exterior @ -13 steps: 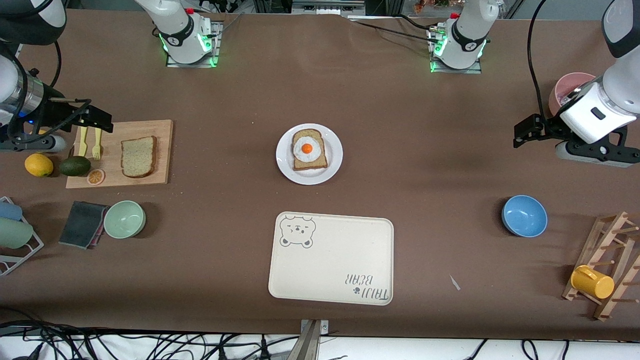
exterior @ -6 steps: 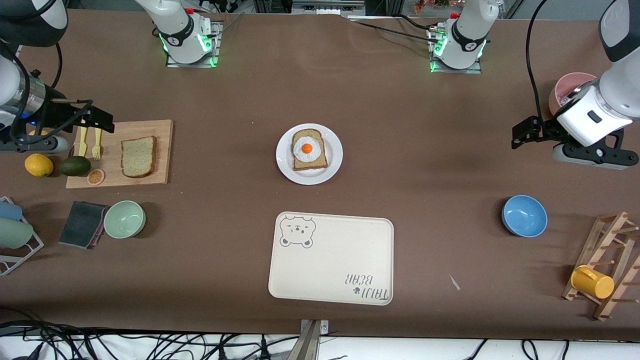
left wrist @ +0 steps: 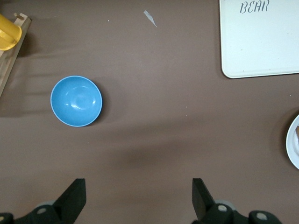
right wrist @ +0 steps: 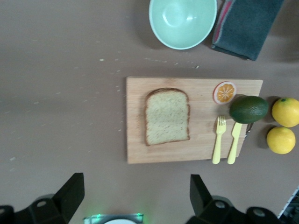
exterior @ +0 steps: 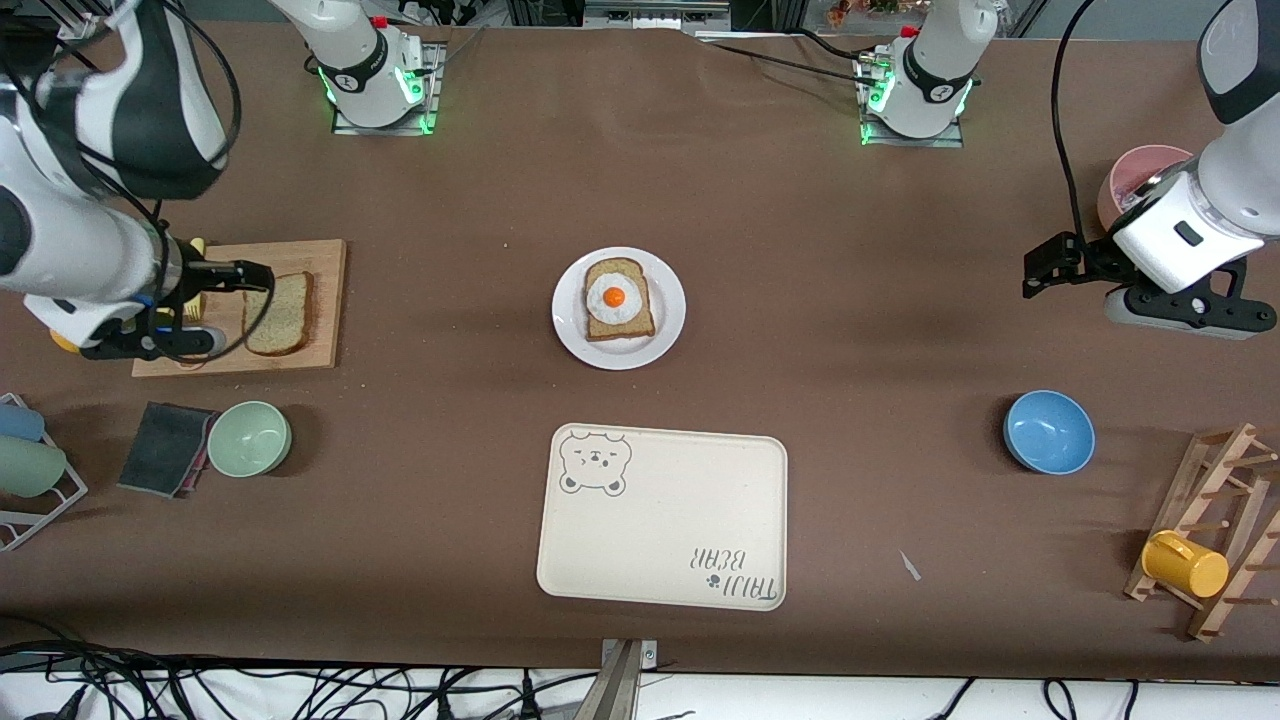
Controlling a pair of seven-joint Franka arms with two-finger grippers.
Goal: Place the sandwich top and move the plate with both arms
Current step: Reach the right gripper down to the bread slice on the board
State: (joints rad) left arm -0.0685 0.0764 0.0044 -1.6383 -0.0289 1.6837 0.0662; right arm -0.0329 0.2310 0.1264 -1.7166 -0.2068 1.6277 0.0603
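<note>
The sandwich top (exterior: 285, 313) is a plain speckled bread slice lying flat on a wooden cutting board (exterior: 325, 300) at the right arm's end of the table. It also shows in the right wrist view (right wrist: 167, 116). The white plate (exterior: 570, 335) sits mid-table and carries the bread slice with a fried egg (exterior: 618, 298). Its rim also shows in the left wrist view (left wrist: 294, 149). My right gripper (exterior: 255, 272) is open and empty, up over the board at the plain slice's edge. My left gripper (exterior: 1045, 268) is open and empty, up over bare table at the left arm's end, and that arm waits.
The cream bear-printed tray (exterior: 660, 520) lies nearer the camera than the plate. A green bowl (exterior: 249, 438) and dark cloth (exterior: 165, 448) lie near the board. A blue bowl (exterior: 1048, 431), a pink cup (exterior: 1140, 180) and a wooden rack with a yellow mug (exterior: 1185, 563) are at the left arm's end. An avocado (right wrist: 248, 108), lemons (right wrist: 286, 112), an orange slice (right wrist: 224, 92) and yellow cutlery (right wrist: 218, 140) lie on and beside the board.
My right arm has swung in toward the table's middle, bringing its gripper over the cutting board beside the plain slice. My left arm has barely moved. Bread and plate stay put.
</note>
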